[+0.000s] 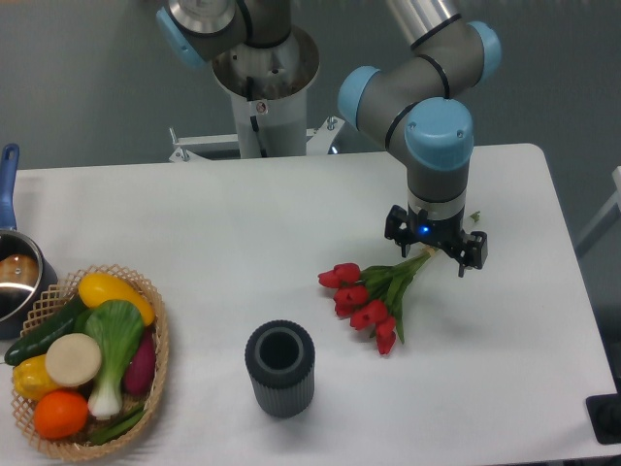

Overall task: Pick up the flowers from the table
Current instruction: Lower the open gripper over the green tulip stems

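Note:
The flowers (pixel 367 297) are a small bunch of red tulip buds with green leaves, lying on the white table (pixel 243 243) right of centre. Their pale green stems run up and to the right, under my gripper (pixel 433 249), and a stem tip shows just beyond it. Seen from above, the gripper hangs straight over the stems. Its black fingers (pixel 473 252) stand apart on either side of the stems, so it looks open. The fingertips show, well above the stems and not touching them.
A dark grey ribbed cylindrical cup (pixel 280 368) stands upright in front of the flowers. At the front left a wicker basket (pixel 155 374) holds vegetables and fruit. A pot with a blue handle (pixel 12 262) sits at the left edge. The arm's base (pixel 262 87) is at the back.

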Motion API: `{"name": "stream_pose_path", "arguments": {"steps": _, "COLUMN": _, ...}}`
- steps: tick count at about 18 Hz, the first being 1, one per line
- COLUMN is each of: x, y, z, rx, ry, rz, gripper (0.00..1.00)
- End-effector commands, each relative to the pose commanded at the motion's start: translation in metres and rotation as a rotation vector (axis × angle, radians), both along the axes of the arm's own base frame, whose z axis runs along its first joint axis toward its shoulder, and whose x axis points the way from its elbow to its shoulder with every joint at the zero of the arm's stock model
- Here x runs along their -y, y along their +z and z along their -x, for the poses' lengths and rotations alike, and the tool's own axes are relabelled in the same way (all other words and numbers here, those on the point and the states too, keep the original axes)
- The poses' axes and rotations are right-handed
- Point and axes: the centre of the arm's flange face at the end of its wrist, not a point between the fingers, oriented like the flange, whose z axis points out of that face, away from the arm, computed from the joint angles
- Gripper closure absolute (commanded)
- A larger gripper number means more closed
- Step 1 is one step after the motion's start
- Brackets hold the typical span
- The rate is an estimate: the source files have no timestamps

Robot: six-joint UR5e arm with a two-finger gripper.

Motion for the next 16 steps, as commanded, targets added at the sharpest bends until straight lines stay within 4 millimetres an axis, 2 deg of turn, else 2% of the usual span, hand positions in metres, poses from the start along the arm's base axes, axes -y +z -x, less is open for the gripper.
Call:
{"name": "stream_pose_path", "arguments": {"steps": 7, "x": 0.001, "y": -0.002, "z": 0.0, "rx": 0.006, "ry": 0.005, "rz": -0.006, "gripper": 0.0}}
{"name": "stream_pose_path", "arguments": {"steps": 12, "x": 0.008, "y": -0.022, "z": -0.01, "rx": 0.016, "ry": -0.007, "rz": 0.0, "gripper": 0.0}}
{"name": "stream_pose_path", "arguments": {"steps": 14, "x": 0.006, "y": -0.027, "z": -0.011, "rx": 0.022, "ry": -0.066, "rz": 0.014, "gripper": 0.0}}
{"name": "stream_pose_path", "arguments": {"steps": 16, "x": 0.002, "y": -0.041, "z": -0.009, "rx": 0.041, "ry": -0.104, "rz": 0.028, "gripper": 0.0}}
